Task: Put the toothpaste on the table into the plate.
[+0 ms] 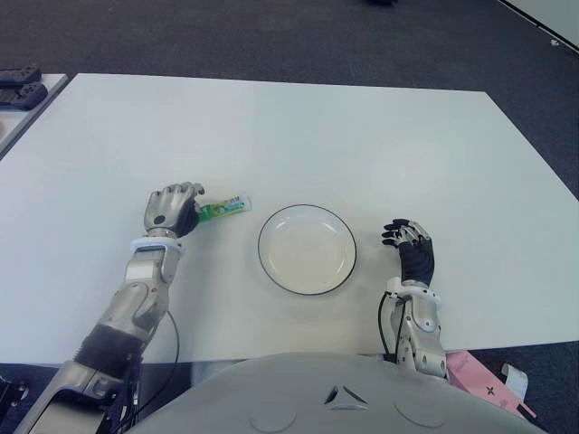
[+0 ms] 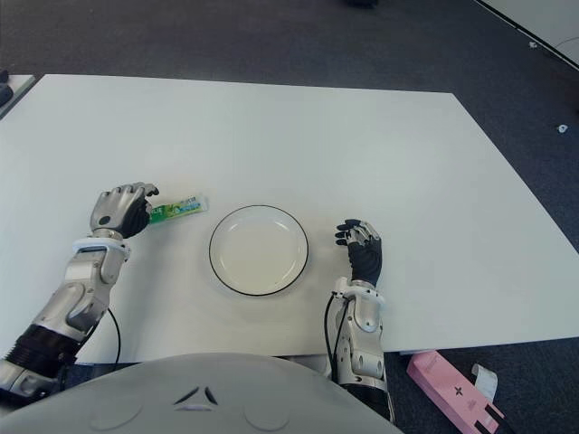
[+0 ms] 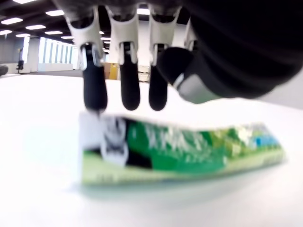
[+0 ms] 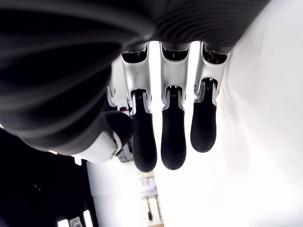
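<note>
The green toothpaste tube (image 1: 226, 208) lies flat on the white table (image 1: 289, 136), just left of the empty white plate (image 1: 308, 250) with a dark rim. My left hand (image 1: 177, 210) hovers over the tube's left, white cap end. In the left wrist view the fingers (image 3: 129, 87) hang down behind the toothpaste tube (image 3: 180, 151) and the thumb sits above it, without closing on it; one fingertip reaches the cap end. My right hand (image 1: 412, 246) shows to the right of the plate, with relaxed fingers (image 4: 173, 142) that hold nothing.
Black objects (image 1: 20, 87) sit on a neighbouring surface at the far left. A pink box (image 2: 452, 387) lies on the floor past the table's front right edge. Dark carpet surrounds the table.
</note>
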